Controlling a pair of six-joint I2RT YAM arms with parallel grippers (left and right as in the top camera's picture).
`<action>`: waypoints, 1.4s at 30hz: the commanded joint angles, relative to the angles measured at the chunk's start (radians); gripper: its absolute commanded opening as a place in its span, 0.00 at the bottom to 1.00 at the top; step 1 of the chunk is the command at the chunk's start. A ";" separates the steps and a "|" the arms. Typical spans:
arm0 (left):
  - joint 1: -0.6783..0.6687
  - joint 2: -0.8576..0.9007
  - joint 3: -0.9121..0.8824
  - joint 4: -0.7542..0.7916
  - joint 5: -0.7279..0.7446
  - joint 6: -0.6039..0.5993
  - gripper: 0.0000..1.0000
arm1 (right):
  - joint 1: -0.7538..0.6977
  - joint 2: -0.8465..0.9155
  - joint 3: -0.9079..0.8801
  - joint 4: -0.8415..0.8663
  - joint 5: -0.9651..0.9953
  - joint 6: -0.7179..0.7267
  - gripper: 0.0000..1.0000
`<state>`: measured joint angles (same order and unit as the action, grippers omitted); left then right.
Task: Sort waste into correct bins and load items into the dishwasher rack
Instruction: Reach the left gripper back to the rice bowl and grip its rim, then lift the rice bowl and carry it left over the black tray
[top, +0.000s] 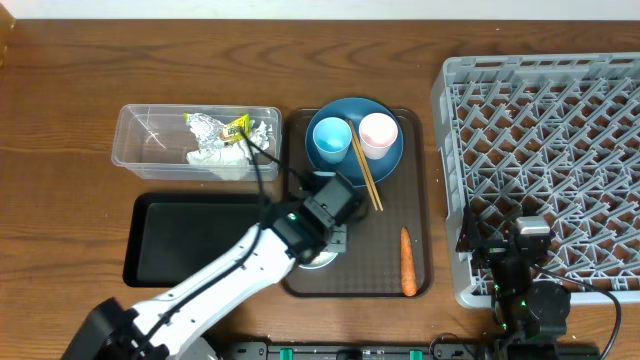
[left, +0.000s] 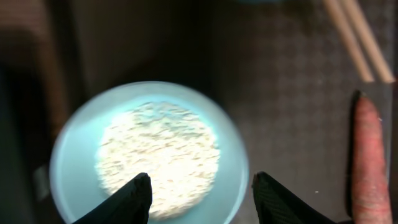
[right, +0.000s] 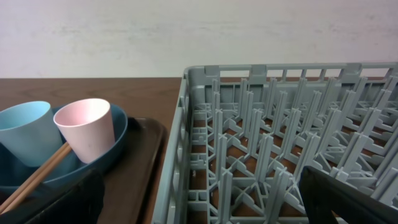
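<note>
Now, bowl (left: 74, 146): keep it level; rice (left: 158, 155) lies inside.
Left gripper (left: 202, 186): jaws apart above the bowl; close squarely on the rim.

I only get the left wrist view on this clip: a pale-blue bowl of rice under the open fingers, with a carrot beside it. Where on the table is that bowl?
Observer: The bowl sits near the front-left corner of the brown serving tray. From overhead, the left gripper mostly hides it.
Operator: Has any waste been binned?
Observer: Yes. The clear tub left of the tray's back half holds crumpled napkins and the foil wrapper.
Operator: Anything loaded in the rack?
Observer: No dish shows in the dishwasher rack, either overhead or from the right wrist.
</note>
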<state>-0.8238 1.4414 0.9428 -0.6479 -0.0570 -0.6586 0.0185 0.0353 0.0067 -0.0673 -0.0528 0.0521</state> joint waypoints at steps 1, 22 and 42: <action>-0.043 0.022 0.018 0.023 -0.018 -0.013 0.56 | -0.001 0.000 -0.001 -0.004 0.000 -0.005 0.99; -0.098 0.204 0.017 0.076 -0.061 -0.021 0.35 | -0.001 0.000 -0.001 -0.004 0.000 -0.005 0.99; -0.095 0.023 0.017 0.023 -0.061 -0.011 0.06 | -0.001 0.000 -0.001 -0.004 0.000 -0.005 0.99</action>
<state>-0.9203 1.5284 0.9436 -0.6106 -0.1101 -0.6773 0.0185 0.0353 0.0067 -0.0673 -0.0528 0.0521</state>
